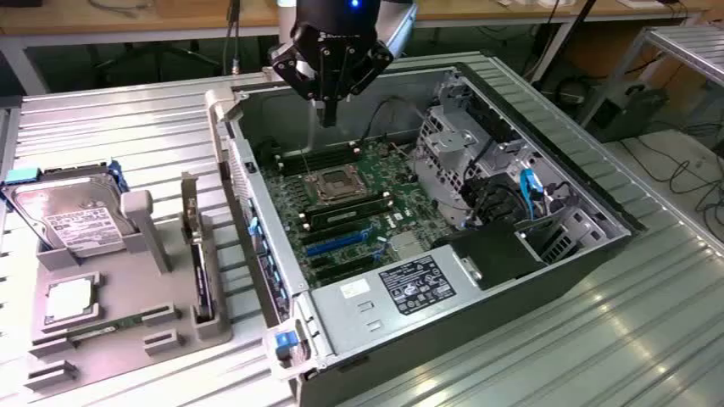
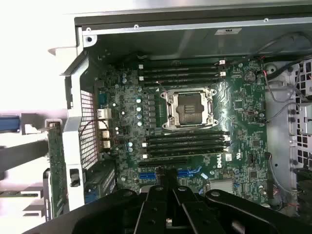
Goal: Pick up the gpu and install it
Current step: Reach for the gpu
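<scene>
Exterior view: gripper (image 1: 328, 114) hangs over the far end of the open computer case (image 1: 565, 271), black fingers clenched to one narrow tip with nothing between them. The gpu (image 1: 203, 280) is well apart from it, at about 7 o'clock from the gripper and outside the case. It stands on edge in a slot of the grey fixture tray (image 1: 125, 339), a thin dark card with a pale metal end piece at its far end. Same tray: hard drive (image 1: 68, 216), silver with a white label, at 10 o'clock from the gpu. The tray is matte grey and blocky. The table (image 1: 633, 339) is ribbed bare metal. Inside the case sits a green motherboard (image 1: 339, 212) with a square metal CPU socket (image 1: 337, 184), and a power supply (image 1: 396, 292), a grey box with a black label.

Wrist view: gripper (image 2: 167, 181) has a black, glossy body, fingers pinched together and empty, above the motherboard (image 2: 234, 97). The CPU socket (image 2: 189, 108) has a shiny frame and an open square centre. Long black memory slots (image 2: 180, 73) flank it. The gpu (image 2: 56, 165) shows as a narrow greenish card edge beyond the case's perforated side wall (image 2: 87, 126), outside the case and apart from the gripper.
</scene>
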Robot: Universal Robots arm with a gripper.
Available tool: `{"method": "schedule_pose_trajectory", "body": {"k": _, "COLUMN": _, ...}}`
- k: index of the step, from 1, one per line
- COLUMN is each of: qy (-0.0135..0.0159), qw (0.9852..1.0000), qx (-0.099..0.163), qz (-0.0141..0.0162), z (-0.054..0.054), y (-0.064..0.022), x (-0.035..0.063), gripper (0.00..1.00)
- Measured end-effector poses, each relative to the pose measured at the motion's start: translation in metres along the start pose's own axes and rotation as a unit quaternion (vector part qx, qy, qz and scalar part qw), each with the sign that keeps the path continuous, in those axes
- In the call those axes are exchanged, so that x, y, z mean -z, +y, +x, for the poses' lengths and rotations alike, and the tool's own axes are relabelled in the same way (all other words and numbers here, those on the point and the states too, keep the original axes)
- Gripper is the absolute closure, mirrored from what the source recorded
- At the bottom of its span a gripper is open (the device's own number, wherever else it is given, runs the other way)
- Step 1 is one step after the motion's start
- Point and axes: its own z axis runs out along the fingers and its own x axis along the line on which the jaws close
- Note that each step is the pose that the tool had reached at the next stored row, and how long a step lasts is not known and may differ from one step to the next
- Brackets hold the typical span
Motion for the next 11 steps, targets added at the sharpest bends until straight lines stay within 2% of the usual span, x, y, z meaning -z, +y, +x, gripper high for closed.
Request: {"method": "schedule_pose_trajectory", "body": {"k": 11, "qy": 0.0000, "qw": 1.0000, "qx": 0.000, "qz": 0.0001, "z": 0.015, "y": -0.0011, "x": 0.0005, "gripper": 0.89}}
